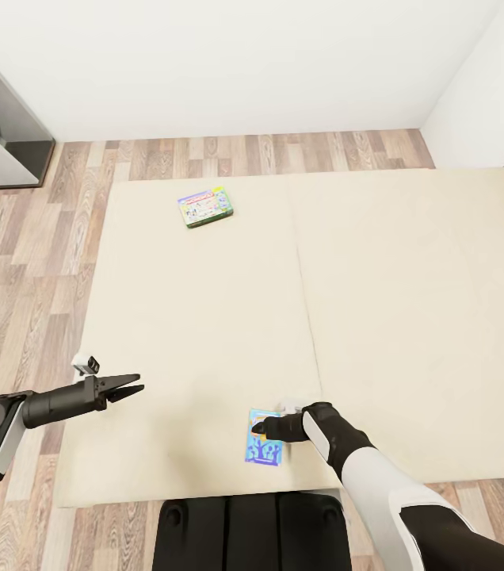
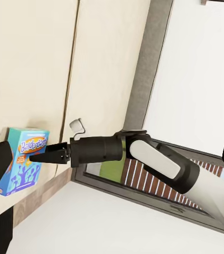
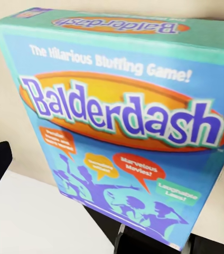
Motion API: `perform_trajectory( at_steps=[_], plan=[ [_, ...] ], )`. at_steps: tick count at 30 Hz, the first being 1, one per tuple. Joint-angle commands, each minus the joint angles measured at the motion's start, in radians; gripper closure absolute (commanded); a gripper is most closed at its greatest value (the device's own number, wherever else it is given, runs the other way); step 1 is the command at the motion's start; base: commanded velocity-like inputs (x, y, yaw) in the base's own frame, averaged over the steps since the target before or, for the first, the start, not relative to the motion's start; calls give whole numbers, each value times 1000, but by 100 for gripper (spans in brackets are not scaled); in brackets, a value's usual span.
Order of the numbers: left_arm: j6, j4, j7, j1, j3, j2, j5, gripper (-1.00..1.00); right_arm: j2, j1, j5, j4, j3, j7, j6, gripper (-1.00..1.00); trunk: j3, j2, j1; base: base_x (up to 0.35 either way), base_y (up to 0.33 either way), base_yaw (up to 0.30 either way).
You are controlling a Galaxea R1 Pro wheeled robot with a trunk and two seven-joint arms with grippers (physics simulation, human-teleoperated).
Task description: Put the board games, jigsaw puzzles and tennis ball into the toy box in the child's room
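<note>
Blue board game (image 1: 261,454) touches the right jaws, grip unclear; left jaws parted, empty, above the bed (image 1: 204,317).

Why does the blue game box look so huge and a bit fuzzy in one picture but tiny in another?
In the right wrist view the camera sits very close to the blue game box, so its title is big, slanted and slightly soft. In the head view the same box is far below, small and partly hidden by the right hand. The lighting is flat, with hardly any shadows.
</note>
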Motion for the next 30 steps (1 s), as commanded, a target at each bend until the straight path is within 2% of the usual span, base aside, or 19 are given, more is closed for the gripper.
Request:
perform_trajectory(
  at_steps=[1,30],
  plan=[
    [11,0,-3,0,0,1,1,-100,0,0,-8,-1,-1,-2,6,-100,-1,-2,1,0,114,0],
    [11,0,-5,0,0,0,3,-100,0,0,-8,-1,-1,-2,6,-100,-1,-2,1,-11,32,0]
  ],
)
